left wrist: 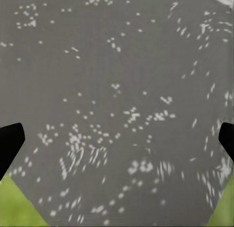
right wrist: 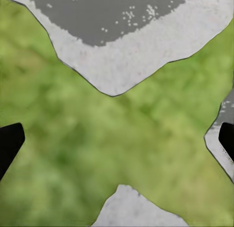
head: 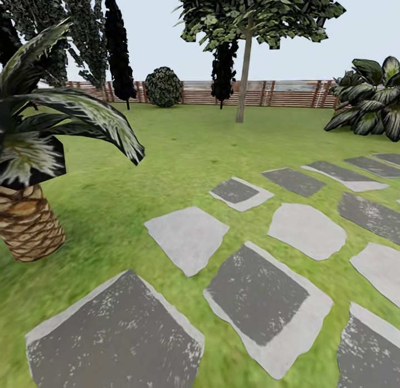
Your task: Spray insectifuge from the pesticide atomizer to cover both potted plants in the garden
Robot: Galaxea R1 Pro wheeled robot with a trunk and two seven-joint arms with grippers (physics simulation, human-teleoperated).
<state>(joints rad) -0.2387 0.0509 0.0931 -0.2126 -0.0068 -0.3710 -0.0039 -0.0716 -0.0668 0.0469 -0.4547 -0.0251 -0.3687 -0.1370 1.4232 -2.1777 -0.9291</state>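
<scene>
Garden lawn (head: 183, 149), bright green grass, fills the head view w/ grey flat stepping stones (head: 253, 296) laid in a loose path running toward the right; some are dark grey w/ pale rims & white flecks, others plain light grey (head: 186, 235). No readable writing or labels anywhere. Left side: short palm w/ woven brown trunk (head: 25, 221) & dark, white-streaked fronds. Back edge: brown slatted fence (head: 266, 93), round dark bush (head: 163, 86) in front of it, tall dark cypress-like trees (head: 119, 49), one thin-trunked leafy tree (head: 244, 60). Far right: large dark broad-leaved shrub (head: 372, 102). Pale sky above.

Left wrist view: left pincer (left wrist: 117, 139) hangs over a dark speckled stone slab (left wrist: 117, 90); black finger (left wrist: 9, 141) tips at both picture edges, far apart, so released, nothing between. Grass at the corners.

Right wrist view: right pincer (right wrist: 117, 139) over grass (right wrist: 97, 139) between pale stone edges (right wrist: 126, 61); black finger (right wrist: 9, 144) tips wide apart too, released, empty.
</scene>
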